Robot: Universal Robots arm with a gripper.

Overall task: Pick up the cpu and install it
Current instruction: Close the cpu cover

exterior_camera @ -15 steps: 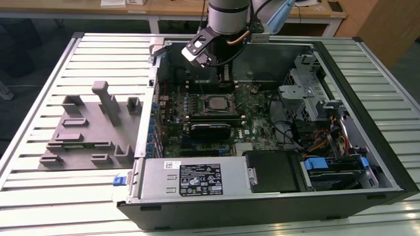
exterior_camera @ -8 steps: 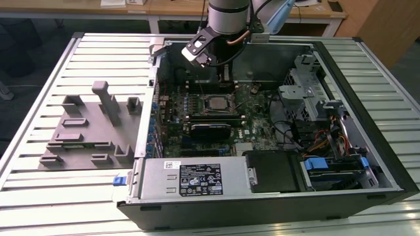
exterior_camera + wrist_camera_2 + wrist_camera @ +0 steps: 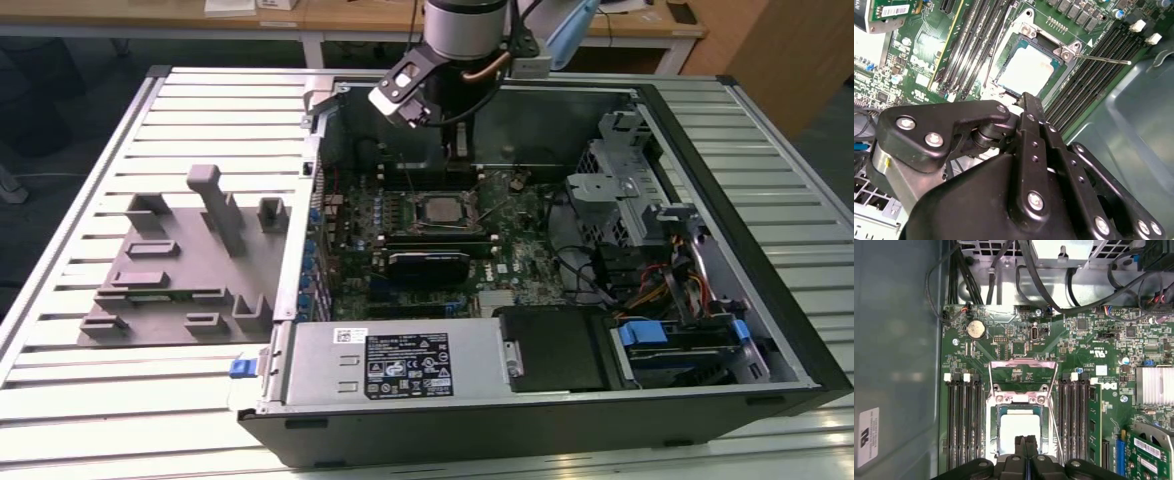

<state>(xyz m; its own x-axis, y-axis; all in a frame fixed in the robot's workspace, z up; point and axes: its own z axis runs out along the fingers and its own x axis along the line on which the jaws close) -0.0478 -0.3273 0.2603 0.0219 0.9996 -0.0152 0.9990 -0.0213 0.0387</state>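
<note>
- The computer case [image 3: 534, 435] lies open on its side on a slatted metal table [image 3: 80, 150], and the arm comes down into it from the far side.
- The cpu [image 3: 1020, 427] sits flat in its socket [image 3: 994, 426], around the middle of the motherboard [image 3: 1079, 345]. Its silvery top faces up. You can spot it from the exterior view too [image 3: 441, 210].
- The socket's metal retention frame [image 3: 1024, 362] is flipped up and open, not clamped over the chip. A thin lever rod [image 3: 1104, 59] sticks out to one side of the socket.
- The gripper [image 3: 1025, 439] hangs right over one edge of the cpu. Its jaws are pressed together with nothing between them, and both wrist views show that [image 3: 1030, 98].
- I can't tell if the fingertips actually touch the chip or float just above it.
- Rows of dark memory slots [image 3: 961, 420] run along both sides of the socket, and a coin battery [image 3: 975, 329] sits further off on the board.
- An upright circuit board stands in a slot just nearer than the cpu, and the power supply [image 3: 387, 365] fills the near end of the case.
- Outside the case, on the exterior view's left, a grey plastic tray [image 3: 174, 265] rests on the table, well apart from the arm.
</note>
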